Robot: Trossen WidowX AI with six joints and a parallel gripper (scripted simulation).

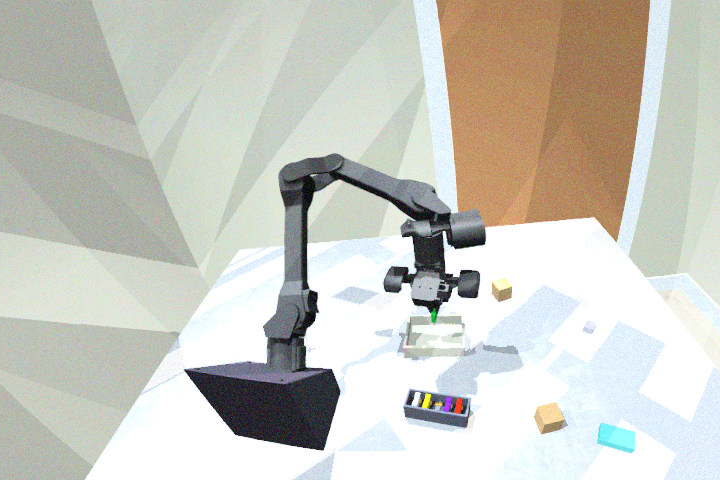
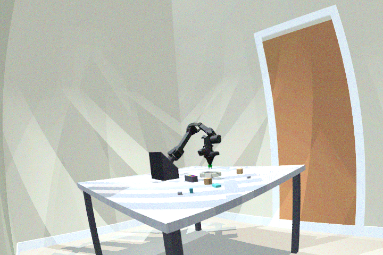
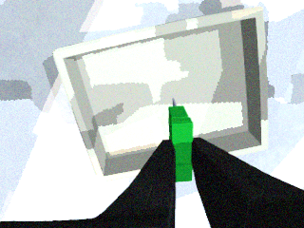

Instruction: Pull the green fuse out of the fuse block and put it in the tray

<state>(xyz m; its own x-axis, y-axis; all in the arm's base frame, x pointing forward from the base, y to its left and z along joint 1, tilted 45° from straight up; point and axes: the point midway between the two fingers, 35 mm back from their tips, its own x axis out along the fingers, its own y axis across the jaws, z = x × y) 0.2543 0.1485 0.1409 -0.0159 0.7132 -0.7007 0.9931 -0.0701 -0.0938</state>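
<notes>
My gripper [image 1: 434, 310] [image 2: 210, 164] [image 3: 180, 147] is shut on the green fuse [image 1: 434, 316] [image 2: 209, 166] [image 3: 181, 130], which points down from the fingertips. The fuse hangs above the tray [image 1: 434, 354] [image 2: 210, 176] [image 3: 157, 32], a pale, shallow, open box; nothing shows lying in it. In the wrist view the fuse shows over the tray's near part. The dark fuse block [image 1: 435, 417] [image 2: 191, 179] stands apart from the tray, towards the front in the top view, with white, yellow, purple and red fuses in it and a gap in the middle.
A wooden cube [image 1: 501, 289] [image 2: 239, 171] stands behind and right of the tray; another [image 1: 549, 418] [image 2: 208, 180] is right of the block, beside a cyan slab [image 1: 616, 437] [image 2: 216, 185]. A small pale cube [image 1: 589, 327] lies farther right. A teal piece [image 2: 191, 190] and a grey piece [image 2: 180, 193] lie nearer the exterior camera.
</notes>
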